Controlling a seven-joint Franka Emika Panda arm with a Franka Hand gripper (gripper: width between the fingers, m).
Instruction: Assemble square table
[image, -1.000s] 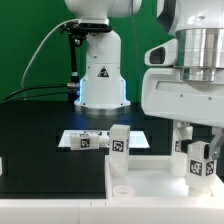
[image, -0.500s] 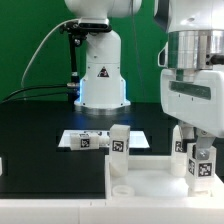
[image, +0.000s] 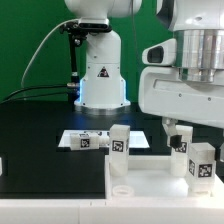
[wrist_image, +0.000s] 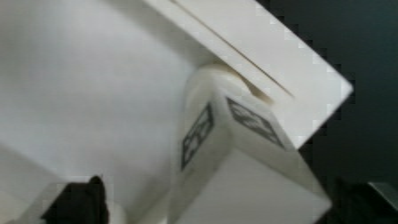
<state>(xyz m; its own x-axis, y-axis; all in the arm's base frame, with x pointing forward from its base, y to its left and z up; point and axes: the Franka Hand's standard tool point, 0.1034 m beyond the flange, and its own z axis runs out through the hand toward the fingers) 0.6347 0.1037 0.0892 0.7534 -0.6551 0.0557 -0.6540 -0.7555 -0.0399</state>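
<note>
The square table top (image: 150, 186) is a flat white slab at the front of the exterior view. One white tagged leg (image: 118, 142) stands upright at its far corner. A second tagged leg (image: 201, 164) stands on the top at the exterior view's right, under my gripper (image: 198, 146). The gripper straddles this leg with the jaws apart. One finger (image: 174, 137) shows beside the leg; the other is cut off by the frame edge. In the wrist view the leg (wrist_image: 235, 140) stands on the top (wrist_image: 98, 90) by its corner. Dark fingertips (wrist_image: 82, 200) sit clear of it on both sides of my gripper (wrist_image: 222, 208).
The white robot base (image: 101, 72) with a triangle mark stands at the back centre. The marker board (image: 88, 138) lies on the black table behind the top. A white cable runs down at the exterior view's left.
The hand has turned about its vertical axis, narrow-looking half a second ago and broad again now. The leg under it stays upright in about the same spot.
</note>
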